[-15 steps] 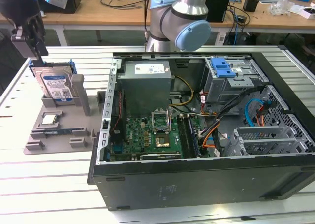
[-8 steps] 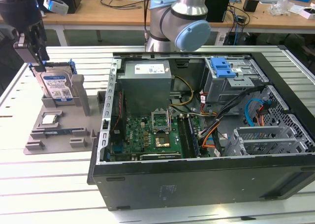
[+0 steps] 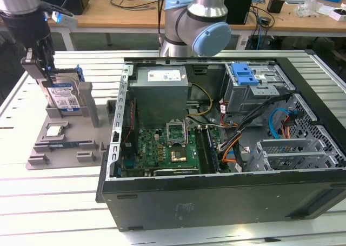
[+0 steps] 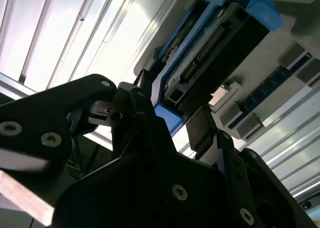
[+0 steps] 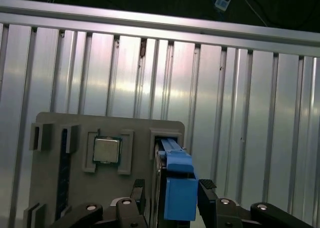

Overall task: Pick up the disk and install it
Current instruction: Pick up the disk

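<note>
Aluminium slat table [image 3: 54, 213], pale and ribbed, under everything. Toward the exterior view's right, black computer case [image 3: 216, 208], side panel off, interior exposed. Just beside it, toward the exterior view's left, grey parts fixture [image 3: 65, 151] flat on the slats.

Inside the case: grey power supply box [image 3: 160, 92] against the far wall, green motherboard [image 3: 162, 148] in front of it, grey metal drive cage [image 3: 254, 94] further toward the exterior view's right, orange and blue cables close by.

In the fixture's slot, standing upright: the disk [image 3: 64, 97], blue-and-white label facing out, blue carrier frame along its edges. Seated in the slot, not lifted.

Over the disk's top end: gripper [image 3: 42, 72], jaws apart, straddling the carrier, one finger [image 5: 207, 188] on each side in the first wrist view. Thin bright gap between finger and carrier in the second wrist view.

Atop the drive cage, blue bracket [image 3: 245, 73].

Smallest: square silver processor chip [image 5: 106, 150] in a fixture recess near the disk's slot.
</note>
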Available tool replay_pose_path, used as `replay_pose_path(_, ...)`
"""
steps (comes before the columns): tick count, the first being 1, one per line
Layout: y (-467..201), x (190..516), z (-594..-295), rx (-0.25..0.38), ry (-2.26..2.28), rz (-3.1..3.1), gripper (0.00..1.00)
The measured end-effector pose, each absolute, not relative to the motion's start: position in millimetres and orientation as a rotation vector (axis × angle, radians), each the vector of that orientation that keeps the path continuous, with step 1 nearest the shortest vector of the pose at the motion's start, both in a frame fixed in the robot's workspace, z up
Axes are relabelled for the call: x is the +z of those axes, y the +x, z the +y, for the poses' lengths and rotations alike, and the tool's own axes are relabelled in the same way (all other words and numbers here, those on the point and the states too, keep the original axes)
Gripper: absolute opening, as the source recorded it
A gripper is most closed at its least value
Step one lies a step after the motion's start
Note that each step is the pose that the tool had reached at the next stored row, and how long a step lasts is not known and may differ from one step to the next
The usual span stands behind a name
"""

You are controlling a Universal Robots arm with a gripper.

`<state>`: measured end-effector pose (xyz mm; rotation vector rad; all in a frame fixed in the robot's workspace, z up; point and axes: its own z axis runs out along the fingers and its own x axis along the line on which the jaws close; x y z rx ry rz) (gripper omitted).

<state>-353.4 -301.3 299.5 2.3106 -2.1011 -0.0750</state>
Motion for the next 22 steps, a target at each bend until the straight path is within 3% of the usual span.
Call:
replay_pose_path(12,-353.4,289.0,-300.0,-0.075,2.311,-2.101,0.54)
replay_pose_path(14,-353.4,288.8,-300.0,-0.075,2.311,-2.101,0.40)
replay_pose_path(22,-353.4,287.8,-300.0,-0.075,2.311,-2.101,0.37)
